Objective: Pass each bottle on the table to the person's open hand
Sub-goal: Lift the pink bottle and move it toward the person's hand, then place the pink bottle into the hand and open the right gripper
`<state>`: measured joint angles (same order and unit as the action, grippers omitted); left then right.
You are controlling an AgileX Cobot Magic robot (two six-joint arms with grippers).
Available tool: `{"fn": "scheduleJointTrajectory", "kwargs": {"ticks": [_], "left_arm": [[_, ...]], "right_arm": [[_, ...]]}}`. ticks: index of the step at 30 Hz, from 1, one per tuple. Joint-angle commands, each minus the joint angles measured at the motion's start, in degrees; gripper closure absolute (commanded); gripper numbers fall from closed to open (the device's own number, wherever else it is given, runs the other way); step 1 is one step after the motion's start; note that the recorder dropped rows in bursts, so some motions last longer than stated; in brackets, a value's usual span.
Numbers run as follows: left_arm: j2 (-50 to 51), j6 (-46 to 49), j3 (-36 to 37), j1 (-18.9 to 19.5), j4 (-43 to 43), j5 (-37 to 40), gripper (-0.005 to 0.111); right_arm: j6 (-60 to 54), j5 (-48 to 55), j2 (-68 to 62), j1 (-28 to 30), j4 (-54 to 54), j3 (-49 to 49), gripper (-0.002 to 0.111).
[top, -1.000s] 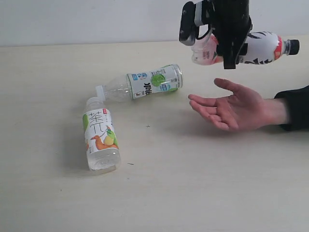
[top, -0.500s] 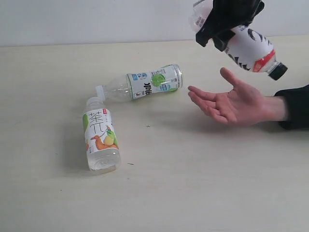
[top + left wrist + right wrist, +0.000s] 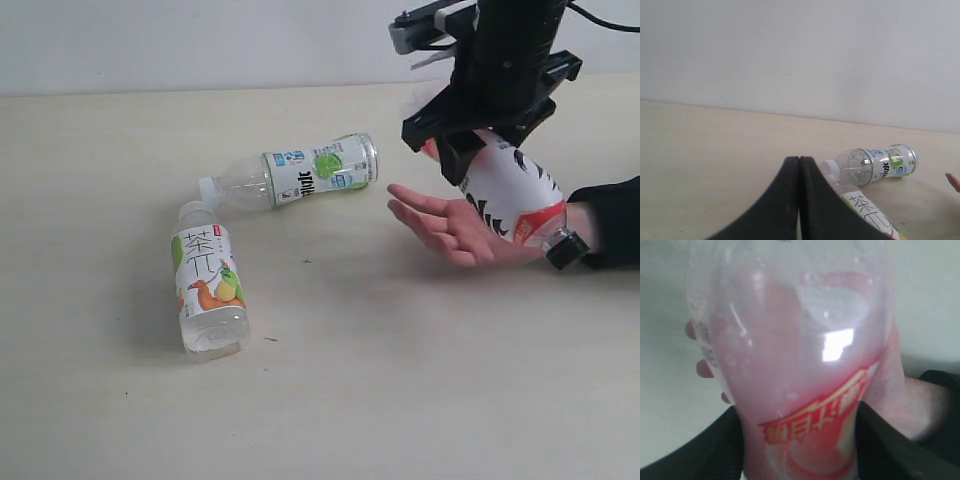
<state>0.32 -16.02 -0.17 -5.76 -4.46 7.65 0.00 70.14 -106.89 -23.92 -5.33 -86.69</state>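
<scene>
The right gripper [image 3: 478, 150], jaws clamped on the pink bottle [image 3: 512, 192], holds it slanted cap-down just over the person's open hand [image 3: 445, 226] by the bench's right edge.

Robot test bench in a lab-type room, as far as my feeds tell me.

What I go by: a wide, pale beige tabletop [image 3: 400, 400] with faint grain, running back to a plain white wall [image 3: 200, 40]. A black robot arm [image 3: 510, 60] with an exposed cable [image 3: 605, 15] works over it. The props are a lime-label bottle [image 3: 300, 172] and a fruit-label bottle [image 3: 208, 290], both lying on their sides. The right gripper [image 3: 480, 150] clamps a pink bottle [image 3: 510, 190] against a person's open hand [image 3: 445, 225], black sleeve [image 3: 615, 220] at the wrist. Lab, or a corner of an office: I cannot tell which.
</scene>
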Motion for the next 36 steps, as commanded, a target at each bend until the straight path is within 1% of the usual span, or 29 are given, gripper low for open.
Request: {"fn": "scheduleJointTrajectory", "kwargs": {"ticks": [1,6,13,18,28,36], "left_arm": [[-0.32,0.0,0.17,-0.13,-0.07,0.0,0.107],[-0.32,0.0,0.17,-0.13,-0.07,0.0,0.107],[-0.32,0.0,0.17,-0.13,-0.07,0.0,0.107],[-0.32,0.0,0.17,-0.13,-0.07,0.0,0.107],[-0.32,0.0,0.17,-0.13,-0.07,0.0,0.107],[-0.32,0.0,0.17,-0.13,-0.07,0.0,0.107]], "right_arm": [[3.09,-0.18,0.76,0.76,-0.02,0.56,0.108],[8.27,-0.18,0.76,0.76,-3.39,0.56,0.108],[9.11,-0.18,-1.05,0.76,-2.88,3.01,0.108],[9.11,-0.18,-3.84,0.76,-5.38,5.7,0.108],[9.62,-0.38,-6.4,0.76,-4.55,6.33,0.108],[9.62,-4.15,-6.37,0.76,-1.26,6.33,0.108]]}}
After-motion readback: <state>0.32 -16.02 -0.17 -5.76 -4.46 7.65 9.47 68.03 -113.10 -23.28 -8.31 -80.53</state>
